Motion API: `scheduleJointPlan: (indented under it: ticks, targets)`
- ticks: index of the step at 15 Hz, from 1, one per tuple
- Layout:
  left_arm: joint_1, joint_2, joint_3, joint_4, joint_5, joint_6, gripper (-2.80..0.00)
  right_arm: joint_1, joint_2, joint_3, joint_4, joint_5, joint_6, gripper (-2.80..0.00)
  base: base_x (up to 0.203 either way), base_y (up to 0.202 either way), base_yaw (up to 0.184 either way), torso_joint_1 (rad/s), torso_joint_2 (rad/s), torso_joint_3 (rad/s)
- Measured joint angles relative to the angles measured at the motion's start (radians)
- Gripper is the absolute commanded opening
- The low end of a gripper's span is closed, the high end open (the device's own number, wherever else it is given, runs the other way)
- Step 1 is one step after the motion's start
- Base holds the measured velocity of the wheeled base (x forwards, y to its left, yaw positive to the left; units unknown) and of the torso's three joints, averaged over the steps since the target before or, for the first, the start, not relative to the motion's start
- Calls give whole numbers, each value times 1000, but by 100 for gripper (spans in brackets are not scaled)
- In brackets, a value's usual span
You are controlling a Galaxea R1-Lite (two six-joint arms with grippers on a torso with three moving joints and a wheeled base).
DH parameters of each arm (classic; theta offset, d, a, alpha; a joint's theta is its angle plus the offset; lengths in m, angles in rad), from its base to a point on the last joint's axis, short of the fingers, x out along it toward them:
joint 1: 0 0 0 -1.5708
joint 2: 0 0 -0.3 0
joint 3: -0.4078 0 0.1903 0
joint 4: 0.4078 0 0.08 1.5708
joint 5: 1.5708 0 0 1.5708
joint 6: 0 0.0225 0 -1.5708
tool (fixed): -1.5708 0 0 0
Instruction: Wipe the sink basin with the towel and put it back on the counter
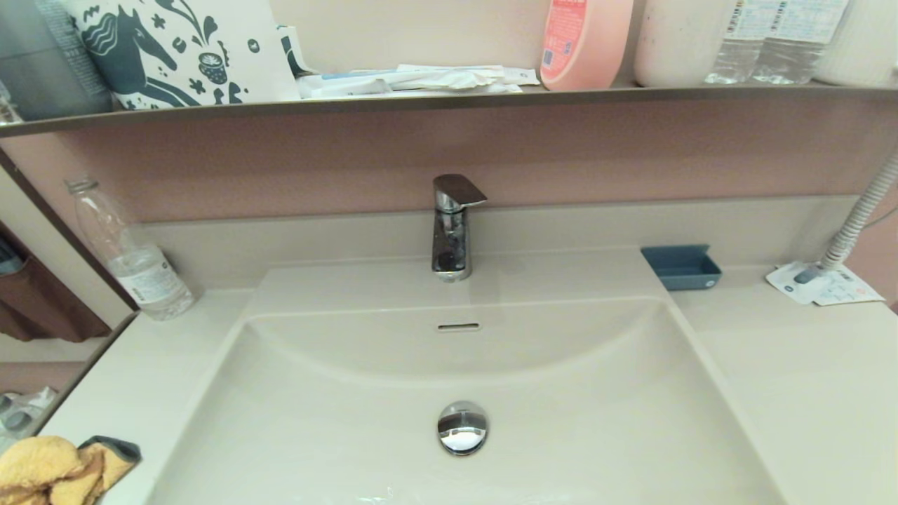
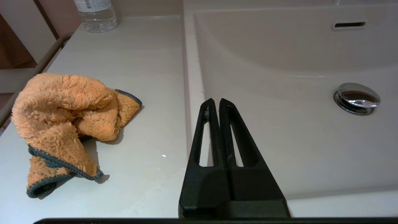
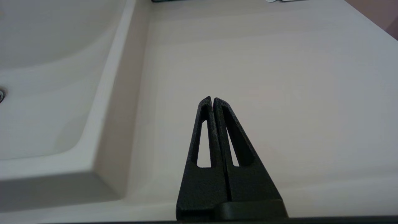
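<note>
The yellow-orange towel (image 1: 56, 468) (image 2: 65, 124) with a grey-blue edge lies crumpled on the counter (image 1: 133, 379) (image 2: 146, 77) left of the sink basin (image 1: 561, 393) (image 2: 279, 62). A chrome drain plug (image 1: 462, 426) (image 2: 357, 97) sits in the basin's middle, below the overflow slot (image 1: 458, 327). My left gripper (image 2: 216, 100) is shut and empty, above the basin's left rim, apart from the towel. Shut and empty too, my right gripper (image 3: 211, 99) hovers over the counter (image 3: 264, 62) right of the basin (image 3: 46, 77). Neither gripper shows in the head view.
A chrome faucet (image 1: 452, 228) stands behind the basin. A water bottle (image 1: 130, 256) (image 2: 95, 14) stands at the counter's back left. At the back right are a small blue tray (image 1: 680, 266), a leaflet (image 1: 824, 284) and a hose (image 1: 859, 217). A dark shelf (image 1: 449, 98) holds several items.
</note>
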Motion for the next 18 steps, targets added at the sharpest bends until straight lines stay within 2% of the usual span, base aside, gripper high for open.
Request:
scheduleJointPlan:
  ticks: [3, 6, 18]
  targets:
    - [0, 0, 4, -1, 5, -15, -280, 0, 0, 0, 0, 0, 0, -280, 0, 0, 0, 0, 0, 0]
    - [0, 0, 4, -2, 16, -81, -280, 0, 0, 0, 0, 0, 0, -280, 0, 0, 0, 0, 0, 0]
    - [0, -1, 3, -2, 17, -101, -280, 0, 0, 0, 0, 0, 3, -280, 0, 0, 0, 0, 0, 0]
